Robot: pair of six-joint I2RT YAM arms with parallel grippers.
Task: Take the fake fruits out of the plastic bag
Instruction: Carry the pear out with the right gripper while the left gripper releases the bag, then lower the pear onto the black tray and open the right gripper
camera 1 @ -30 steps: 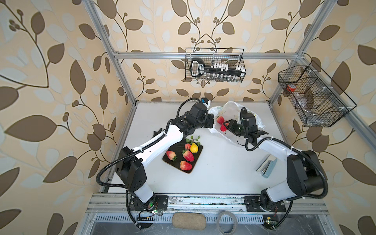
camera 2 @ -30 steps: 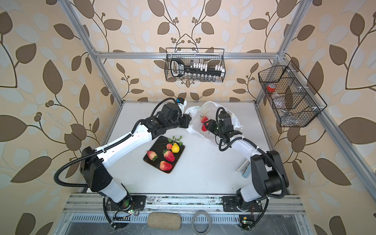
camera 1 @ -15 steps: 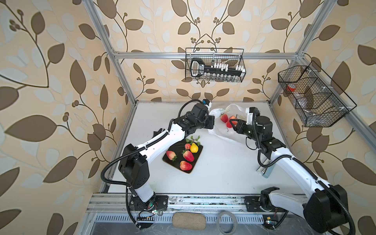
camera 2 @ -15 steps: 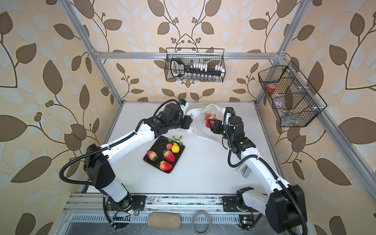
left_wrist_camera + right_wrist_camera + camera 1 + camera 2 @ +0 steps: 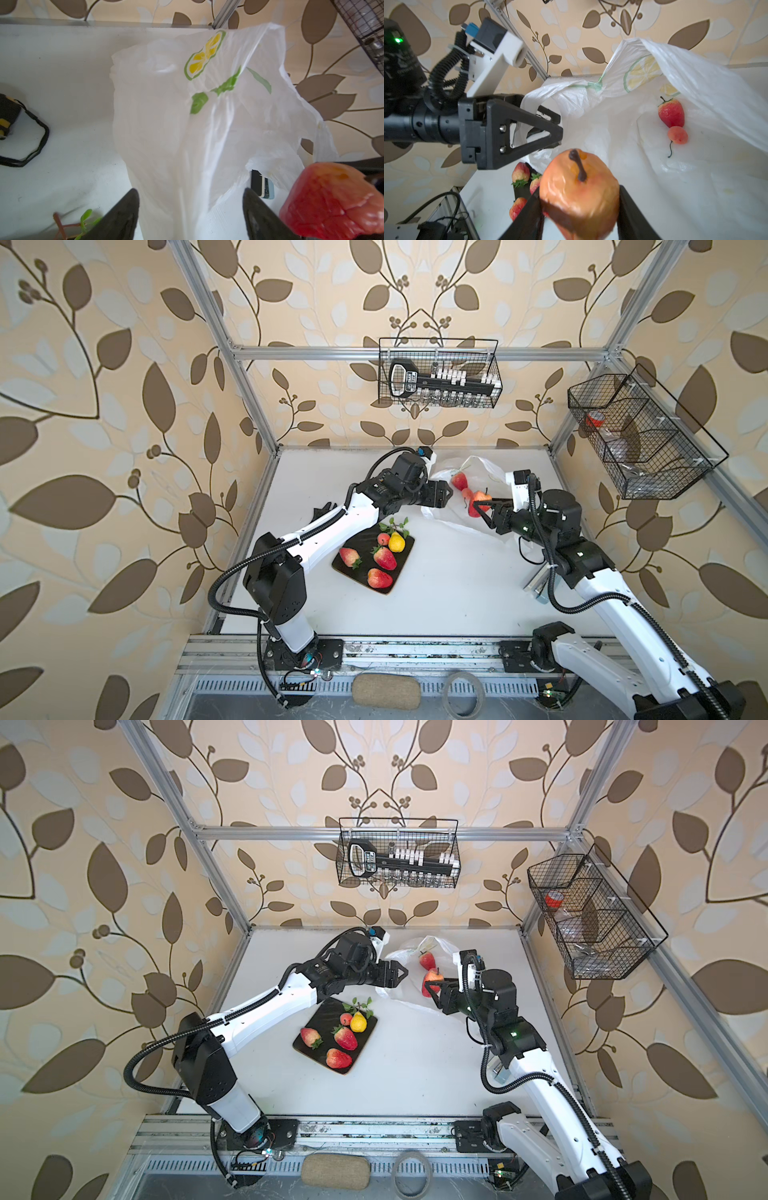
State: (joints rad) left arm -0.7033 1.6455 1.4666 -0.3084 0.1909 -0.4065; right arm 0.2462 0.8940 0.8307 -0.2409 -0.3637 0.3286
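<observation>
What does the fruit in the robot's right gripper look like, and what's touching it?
The held fruit is a round, glossy toy, orange-pink turning red, with a dark curved stem in a dimple. Its skin looks wrinkly, like soft plastic. The right gripper pinches its sides between two black fingers, over the open plastic bag. Nothing else seems to touch it.

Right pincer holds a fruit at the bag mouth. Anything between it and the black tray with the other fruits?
The plastic bag's low front edge lies between the held fruit and the black tray, and the open left pincer hangs just beside that line. Nothing else visible blocks it.
</observation>
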